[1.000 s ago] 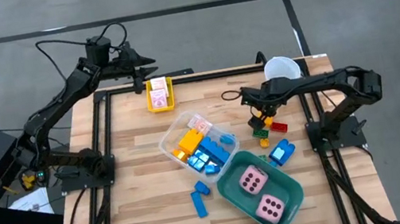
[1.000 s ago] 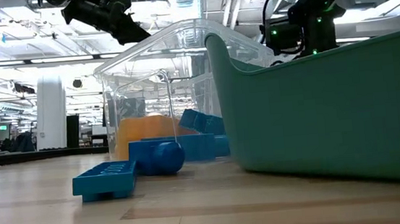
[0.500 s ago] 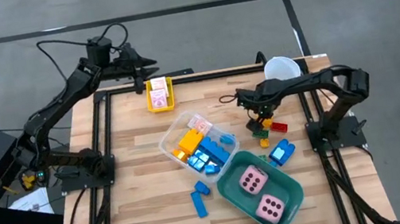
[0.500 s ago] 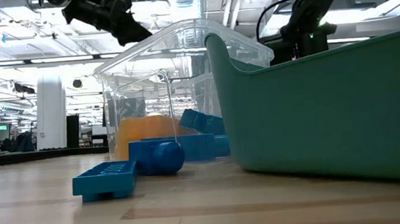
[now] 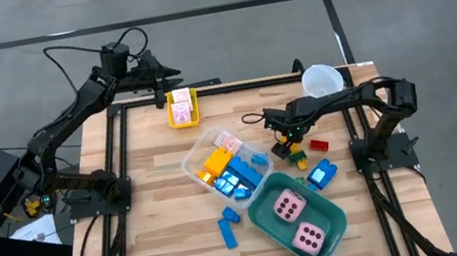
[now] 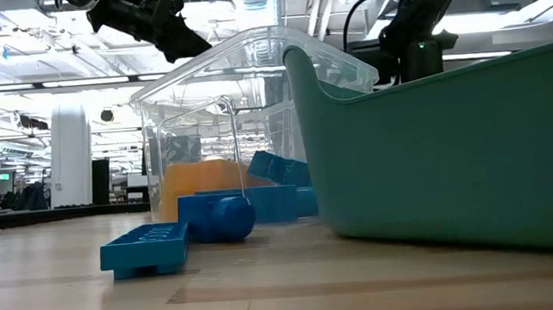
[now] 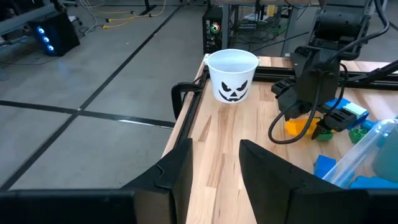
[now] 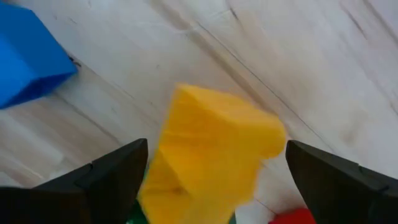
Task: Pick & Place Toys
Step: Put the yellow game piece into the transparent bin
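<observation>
Right end effector (image 8: 211, 180) spread wide astride blocky yellow plastic brick (image 8: 211, 155) on woodgrain.

A clear plastic box (image 5: 225, 164) of bricks sits mid-table; the teal plastic tub (image 5: 321, 221) holding two pink dotted dice (image 5: 288, 204) lies just beside it toward the front right. A white paper cup (image 5: 320, 78) stands at the far right edge, loose small plastic bricks (image 5: 317, 174) between cup and tub.
</observation>
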